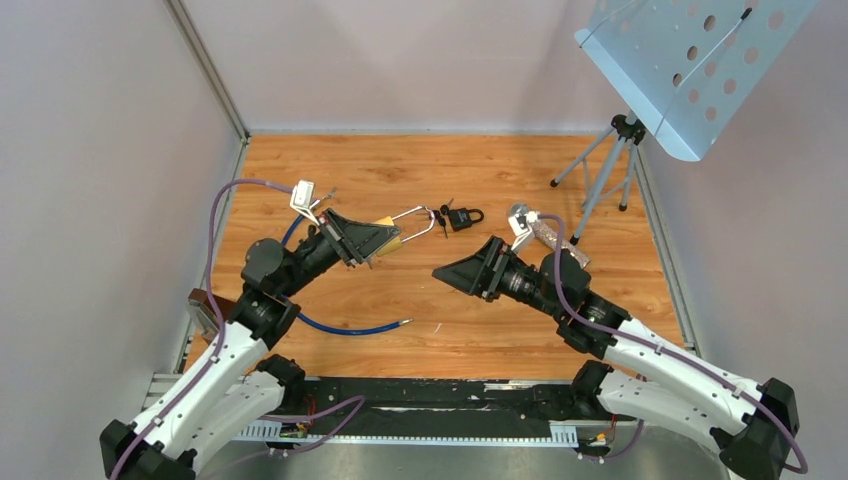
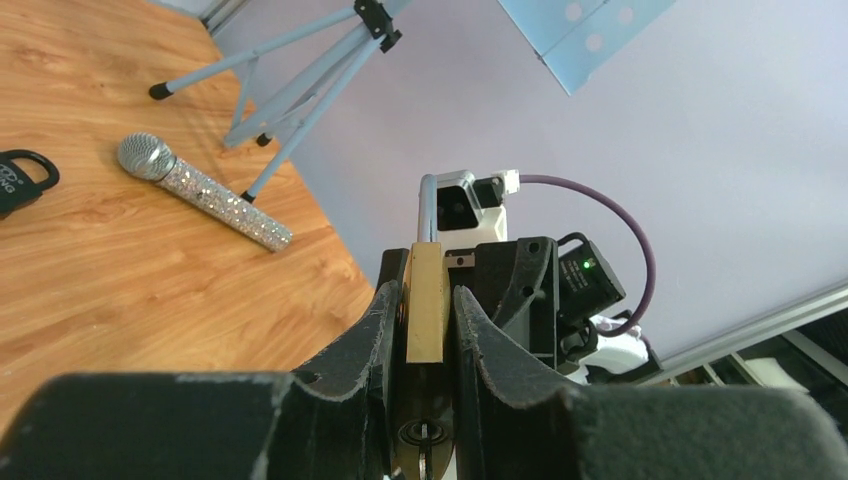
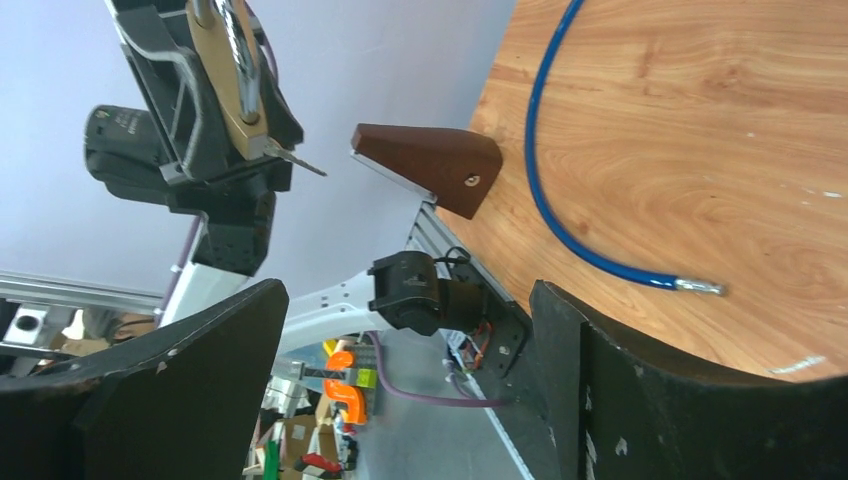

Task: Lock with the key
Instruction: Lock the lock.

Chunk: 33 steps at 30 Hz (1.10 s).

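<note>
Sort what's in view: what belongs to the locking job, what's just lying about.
Job: brass padlock, clamped in left gripper; key sticking out of its base; open right gripper.
Lying about: black padlock, microphone, blue cable, music stand, wooden block.

Pale lilac-grey walls close in on the left, back and right of the frame. A warm wood-grain tabletop fills the centre, evenly lit, with only soft shadows. A metal frame post slants down the upper left. At upper right, a perforated light-blue music stand tilts over the table, its grey tripod planted on the wood.
</note>
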### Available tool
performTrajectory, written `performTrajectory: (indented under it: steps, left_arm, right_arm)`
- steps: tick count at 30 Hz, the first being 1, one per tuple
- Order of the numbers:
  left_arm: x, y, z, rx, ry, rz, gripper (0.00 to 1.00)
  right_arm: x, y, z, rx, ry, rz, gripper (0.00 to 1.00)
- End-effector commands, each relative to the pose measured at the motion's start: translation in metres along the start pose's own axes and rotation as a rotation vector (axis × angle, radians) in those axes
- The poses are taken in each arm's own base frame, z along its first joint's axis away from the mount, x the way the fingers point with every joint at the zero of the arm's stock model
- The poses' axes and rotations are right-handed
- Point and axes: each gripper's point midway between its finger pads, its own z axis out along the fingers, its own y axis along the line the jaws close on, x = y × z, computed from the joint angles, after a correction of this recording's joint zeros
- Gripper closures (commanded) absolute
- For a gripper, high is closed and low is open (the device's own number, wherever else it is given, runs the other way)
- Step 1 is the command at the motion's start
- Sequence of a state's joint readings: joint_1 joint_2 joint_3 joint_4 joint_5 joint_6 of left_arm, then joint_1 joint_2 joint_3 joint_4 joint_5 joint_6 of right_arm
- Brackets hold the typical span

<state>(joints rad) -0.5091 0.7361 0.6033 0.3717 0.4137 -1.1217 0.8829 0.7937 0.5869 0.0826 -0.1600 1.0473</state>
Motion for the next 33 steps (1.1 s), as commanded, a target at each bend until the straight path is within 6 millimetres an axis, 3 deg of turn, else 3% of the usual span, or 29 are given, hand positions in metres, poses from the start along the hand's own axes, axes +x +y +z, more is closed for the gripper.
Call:
performTrajectory:
  steps: [1,8,15,21,25,33]
  left_arm:
    - [-0.025,-0.033,-0.01,0.06,-0.105,0.008,1.0]
    - [-0.025,-0.046,-0.023,0.094,-0.119,-0.013,1.0]
    - [-0.011,-0.048,-0.031,0.106,-0.065,-0.037,1.0]
    - [-0.005,-0.048,-0.031,0.145,-0.041,-0.083,1.0]
    - [0.005,-0.052,-0.03,0.182,0.02,-0.096,1.0]
    - [0.014,-0.055,-0.036,0.198,0.064,-0.116,0.95]
  right_arm:
    - [-0.011,0.054,0.004,-0.155,0.007,0.047,0.09]
    - [-0.014,0.075,0.019,-0.187,0.024,0.076,0.09]
    - [-0.032,0.095,0.018,-0.258,-0.058,0.053,0.1]
    - [-0.04,0.094,0.033,-0.243,-0.096,0.025,0.12]
    - [-0.047,0.098,0.047,-0.239,-0.108,0.01,0.18]
    - [-0.051,0.103,0.058,-0.309,-0.139,0.013,0.43]
